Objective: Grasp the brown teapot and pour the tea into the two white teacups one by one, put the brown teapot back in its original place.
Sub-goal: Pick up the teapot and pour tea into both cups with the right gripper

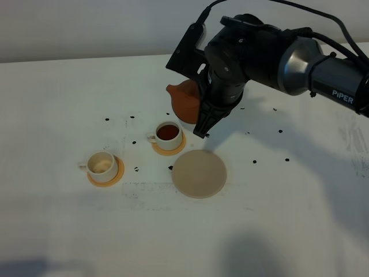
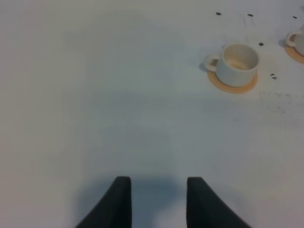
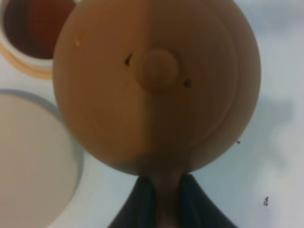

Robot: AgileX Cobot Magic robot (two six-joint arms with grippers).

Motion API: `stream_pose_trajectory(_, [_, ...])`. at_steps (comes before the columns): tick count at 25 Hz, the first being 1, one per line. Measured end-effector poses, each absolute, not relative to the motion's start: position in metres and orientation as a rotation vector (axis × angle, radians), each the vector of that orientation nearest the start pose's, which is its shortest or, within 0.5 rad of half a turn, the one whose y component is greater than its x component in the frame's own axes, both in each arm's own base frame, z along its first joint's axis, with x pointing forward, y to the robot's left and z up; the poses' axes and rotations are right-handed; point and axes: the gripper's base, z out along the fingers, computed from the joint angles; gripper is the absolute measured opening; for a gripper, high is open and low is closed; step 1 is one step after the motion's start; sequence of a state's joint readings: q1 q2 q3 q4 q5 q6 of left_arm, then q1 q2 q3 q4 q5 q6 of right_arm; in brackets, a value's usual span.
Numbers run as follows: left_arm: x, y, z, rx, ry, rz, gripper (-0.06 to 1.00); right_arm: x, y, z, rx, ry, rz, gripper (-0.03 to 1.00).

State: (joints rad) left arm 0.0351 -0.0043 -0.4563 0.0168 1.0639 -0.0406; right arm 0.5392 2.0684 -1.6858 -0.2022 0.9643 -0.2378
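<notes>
My right gripper (image 1: 203, 124) is shut on the handle of the brown teapot (image 1: 183, 101), which hangs above the table just behind the nearer white teacup (image 1: 168, 133), spout pointing left. That cup holds dark tea. The other white teacup (image 1: 101, 164) stands further left and looks pale inside. In the right wrist view the teapot (image 3: 156, 80) fills the picture, with the gripper (image 3: 166, 204) clamped on its handle and the filled cup (image 3: 35, 23) beside it. The beige disc (image 1: 199, 173) lies bare, front right of the filled cup. My left gripper (image 2: 156, 202) hovers open over bare table, far from the pale cup (image 2: 236, 62).
Each cup sits on a small orange coaster (image 1: 106, 176) (image 1: 169, 149). Small dark specks (image 1: 253, 161) dot the white table (image 1: 57, 92). The right arm (image 1: 323, 72) reaches in from the right edge. A second cup's rim (image 2: 298, 42) shows at the left wrist view's edge.
</notes>
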Motion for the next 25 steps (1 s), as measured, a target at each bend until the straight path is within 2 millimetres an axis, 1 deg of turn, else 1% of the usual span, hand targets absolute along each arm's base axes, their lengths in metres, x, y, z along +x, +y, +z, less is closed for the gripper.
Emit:
stream_pose_trajectory(2, [-0.001, 0.001, 0.265, -0.08, 2.085, 0.016, 0.3, 0.391, 0.212, 0.213, -1.165, 2.547, -0.189, 0.09])
stream_pose_trajectory(8, [-0.001, 0.001, 0.265, -0.08, 2.085, 0.016, 0.3, 0.397, 0.208, 0.194, -1.162, 2.592, -0.19, 0.09])
stream_pose_trajectory(11, [-0.001, 0.001, 0.265, -0.08, 2.085, 0.016, 0.3, 0.4, 0.207, 0.189, -1.152, 2.602, -0.176, 0.09])
stream_pose_trajectory(17, [-0.001, 0.001, 0.265, -0.08, 2.085, 0.016, 0.3, 0.404, 0.206, 0.168, -1.14, 2.644, -0.149, 0.09])
stream_pose_trajectory(20, [-0.001, 0.001, 0.265, -0.08, 2.085, 0.016, 0.3, 0.406, 0.205, 0.163, -1.133, 2.654, -0.144, 0.09])
stream_pose_trajectory(25, [-0.001, 0.001, 0.265, -0.08, 2.085, 0.016, 0.3, 0.408, 0.205, 0.163, -1.119, 2.643, -0.131, 0.09])
